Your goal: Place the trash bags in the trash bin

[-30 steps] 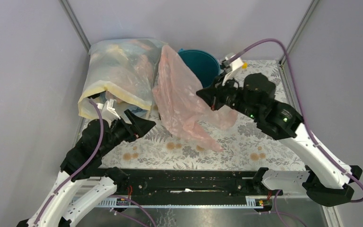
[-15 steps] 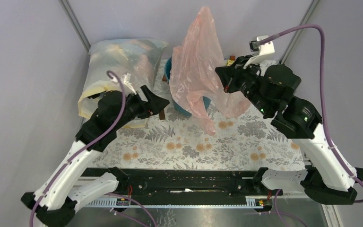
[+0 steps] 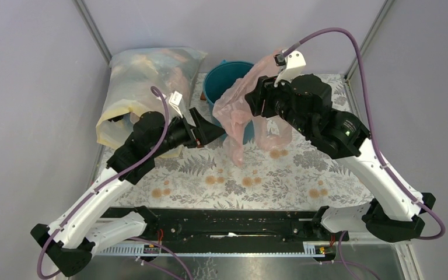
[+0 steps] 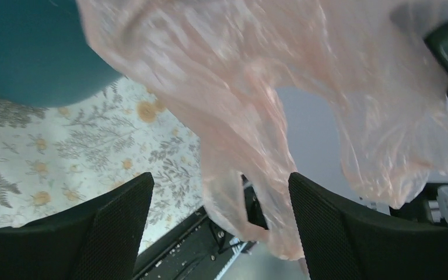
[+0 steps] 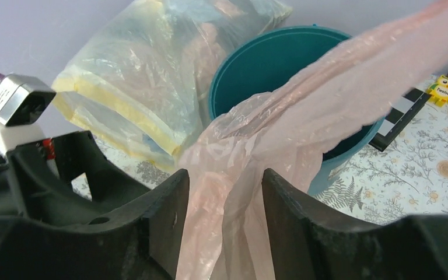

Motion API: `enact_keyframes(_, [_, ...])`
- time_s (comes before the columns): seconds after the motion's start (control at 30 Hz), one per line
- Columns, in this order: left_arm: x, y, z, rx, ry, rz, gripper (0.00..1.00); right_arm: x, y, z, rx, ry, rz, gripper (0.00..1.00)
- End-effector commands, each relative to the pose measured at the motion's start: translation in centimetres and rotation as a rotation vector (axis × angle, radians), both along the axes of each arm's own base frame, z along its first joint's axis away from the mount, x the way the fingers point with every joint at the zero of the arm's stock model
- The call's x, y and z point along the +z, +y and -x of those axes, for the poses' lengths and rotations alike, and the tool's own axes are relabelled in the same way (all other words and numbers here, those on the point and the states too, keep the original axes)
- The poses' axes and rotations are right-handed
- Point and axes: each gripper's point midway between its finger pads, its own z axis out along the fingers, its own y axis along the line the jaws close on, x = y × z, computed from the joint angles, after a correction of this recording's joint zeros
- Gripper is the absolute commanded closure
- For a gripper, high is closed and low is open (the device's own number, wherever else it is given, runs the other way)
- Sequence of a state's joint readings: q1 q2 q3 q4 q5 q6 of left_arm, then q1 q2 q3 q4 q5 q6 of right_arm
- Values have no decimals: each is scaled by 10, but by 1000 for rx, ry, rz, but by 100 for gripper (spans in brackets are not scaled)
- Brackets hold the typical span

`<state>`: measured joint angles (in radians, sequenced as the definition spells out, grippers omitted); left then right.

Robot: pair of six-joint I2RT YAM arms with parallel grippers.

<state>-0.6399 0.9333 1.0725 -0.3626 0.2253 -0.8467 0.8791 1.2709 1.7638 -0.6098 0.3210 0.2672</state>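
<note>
The pale-pink trash bag (image 3: pixel 239 111) hangs in the air above the front rim of the teal trash bin (image 3: pixel 231 74), its tail dangling well above the floral cloth. My right gripper (image 3: pixel 258 100) hovers at the bin's right front rim. In the right wrist view its fingers (image 5: pixel 224 175) stand apart, and a strand of the bag (image 5: pixel 303 111) runs loosely between them toward the bin (image 5: pixel 268 64). My left gripper (image 3: pixel 214 132) is open just left of the hanging tail. In the left wrist view the bag (image 4: pixel 239 76) hangs in front of its spread fingers (image 4: pixel 220 178), with the bin (image 4: pixel 29 52) at upper left.
A large cloudy yellowish sack (image 3: pixel 146 87) stuffed with bags lies left of the bin, against the back wall. A small yellow owl toy (image 5: pixel 446 87) and a black-and-white block (image 5: pixel 399 114) sit on the floral cloth (image 3: pixel 280 175) right of the bin. Walls stand close on both sides.
The right gripper has stayed at about the same height, and its jaws have parted. The bag now hangs in the air above and in front of the rim. The left gripper moved right toward the bag.
</note>
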Motion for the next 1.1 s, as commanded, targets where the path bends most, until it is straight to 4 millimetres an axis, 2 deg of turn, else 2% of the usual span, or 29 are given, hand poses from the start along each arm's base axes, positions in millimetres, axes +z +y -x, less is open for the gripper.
enact_keyframes(0.0, [15,-18,17,-68,-52,67,12,2,-1,-5,-37,6,1,45])
enact_keyframes(0.03, [13,-22,18,-81,-46,61,12,-2,-1,-6,-49,12,6,47])
enact_keyframes(0.13, [9,-36,23,-119,-39,52,12,-12,1,-8,-50,33,15,64])
enact_keyframes(0.27, [25,-45,35,-141,-125,37,12,-21,5,-9,-42,54,25,67])
enact_keyframes(0.37, [35,-30,32,-40,-189,-30,11,-24,7,-9,-40,61,29,69])
enact_keyframes(0.47, [32,-13,24,51,-204,-117,12,-27,10,-10,-33,66,28,69])
enact_keyframes(0.6, [19,-19,27,27,-210,-202,22,-29,13,-12,-35,67,20,69])
enact_keyframes(0.67, [13,-23,32,25,-222,-246,23,-31,16,-14,-37,69,14,70])
enact_keyframes(0.77, [13,-12,28,126,-260,-345,23,-34,21,-17,-33,73,11,70])
enact_keyframes(0.93, [23,10,26,231,-332,-475,19,-41,28,-22,-30,88,26,71])
enact_keyframes(1.07, [39,13,27,214,-389,-497,5,-46,31,-24,-31,95,31,71])
